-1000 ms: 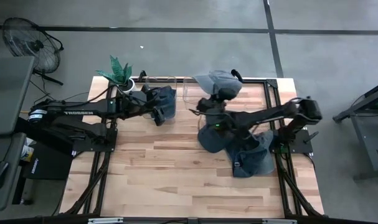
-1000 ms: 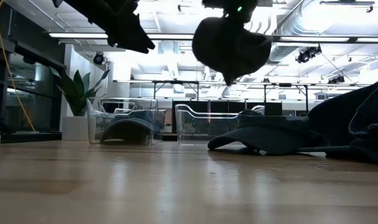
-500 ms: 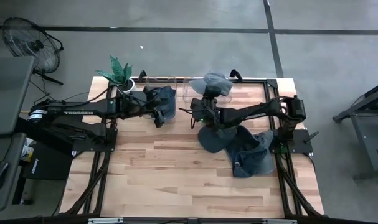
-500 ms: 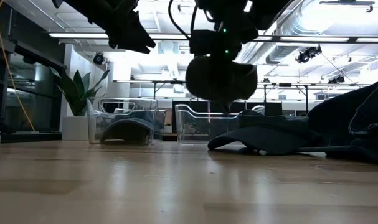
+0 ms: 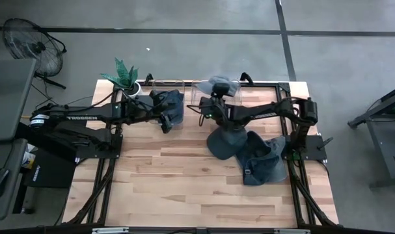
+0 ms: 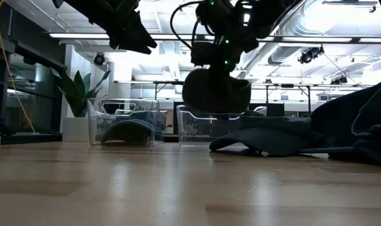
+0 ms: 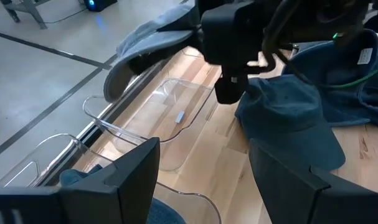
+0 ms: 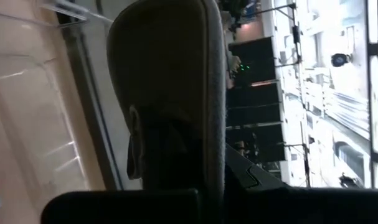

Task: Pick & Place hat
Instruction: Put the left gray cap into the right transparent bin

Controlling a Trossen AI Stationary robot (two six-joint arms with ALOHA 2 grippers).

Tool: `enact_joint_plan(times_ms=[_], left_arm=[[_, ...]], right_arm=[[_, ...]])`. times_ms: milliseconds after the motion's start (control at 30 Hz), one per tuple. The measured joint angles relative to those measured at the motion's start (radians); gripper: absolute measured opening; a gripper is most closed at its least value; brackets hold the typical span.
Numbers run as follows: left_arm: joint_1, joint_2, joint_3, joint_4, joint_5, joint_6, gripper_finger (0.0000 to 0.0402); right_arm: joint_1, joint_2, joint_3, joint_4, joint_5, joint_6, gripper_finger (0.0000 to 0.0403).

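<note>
Light wooden slatted table (image 5: 184, 175) w/ a pile of dark blue caps (image 5: 249, 153) on its right side – those are left to do. Two clear plastic bins at the back: left bin (image 6: 124, 119) already has a cap in it, right bin (image 6: 203, 122) looks empty, though glare makes that unsure. Right gripper (image 5: 213, 103) pinches a grey-blue cap (image 5: 222, 84) just above the right bin – release pending. Left gripper (image 7: 201, 171) spread, waiting over the left bin.

Right pincer (image 5: 213, 99) carried its grey cap (image 5: 221, 85) back — now over the clear bin (image 5: 200, 94), lower.
</note>
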Motion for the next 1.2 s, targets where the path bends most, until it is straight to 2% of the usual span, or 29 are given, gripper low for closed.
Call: enact_joint_plan(times_ms=[367,633,767,900,1033,1200], left_arm=[[0.0,0.0,0.0,-0.001,-0.002,0.0,0.0241],[0.0,0.0,0.0,-0.001,-0.003,0.0,0.0241],[0.0,0.0,0.0,-0.003,-0.003,0.0,0.0241],[0.0,0.0,0.0,-0.003,-0.003,0.0,0.0241],[0.0,0.0,0.0,-0.007,-0.003,0.0,0.0241],[0.0,0.0,0.0,-0.016,-0.003,0.0,0.0241]], right_arm=[[-0.041,0.035,0.0,-0.011,-0.067,0.023,0.0005],[-0.065,0.035,0.0,-0.028,-0.14,0.087,0.0033],[-0.067,0.035,0.0,-0.064,-0.204,0.107,0.0036],[-0.065,0.035,0.0,-0.075,-0.214,0.109,0.004],[-0.059,0.035,0.0,-0.076,-0.231,0.109,0.0066],[-0.043,0.035,0.0,-0.078,-0.256,0.157,0.0123]])
